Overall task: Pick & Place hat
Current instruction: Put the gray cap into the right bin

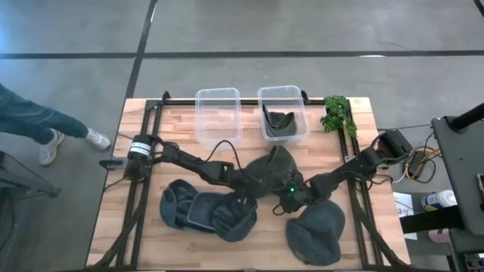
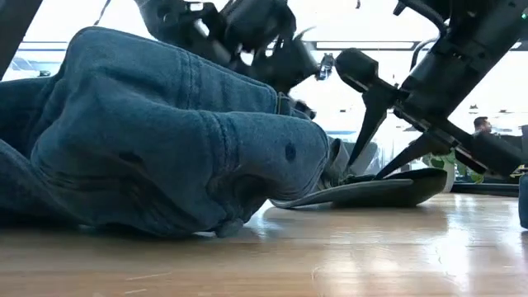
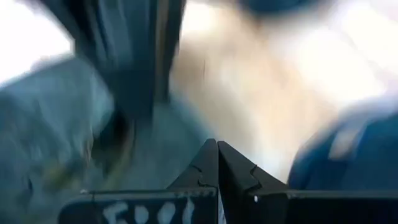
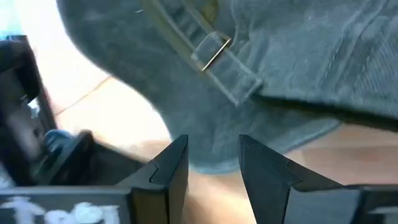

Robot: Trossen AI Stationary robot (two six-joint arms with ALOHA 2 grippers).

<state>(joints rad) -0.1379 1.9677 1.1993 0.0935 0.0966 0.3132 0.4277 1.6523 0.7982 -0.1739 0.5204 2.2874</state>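
Closing in on a dark green cap [image 1: 274,170] at mid-frame of the overhead view, both arms converging over the wooden counter [image 1: 355,113].

Right hand [image 4: 213,163] hovering low at the cap's rim, fingers parted and empty, strap and metal buckle [image 4: 211,50] showing just beyond them. Left hand [image 3: 217,163] pressed fully together, gripping nothing visible, reaching in from frame left. Looking soft, light and floppy, likely folding under a pinch; brim seeming the stiffest, surest hold, strap a likely snag. Lying lower left, a denim hat [image 1: 204,211]; lower right, a grey hat [image 1: 316,230]. Sitting upper centre, two clear bins, the right bin [image 1: 282,112] already holding a dark cap.
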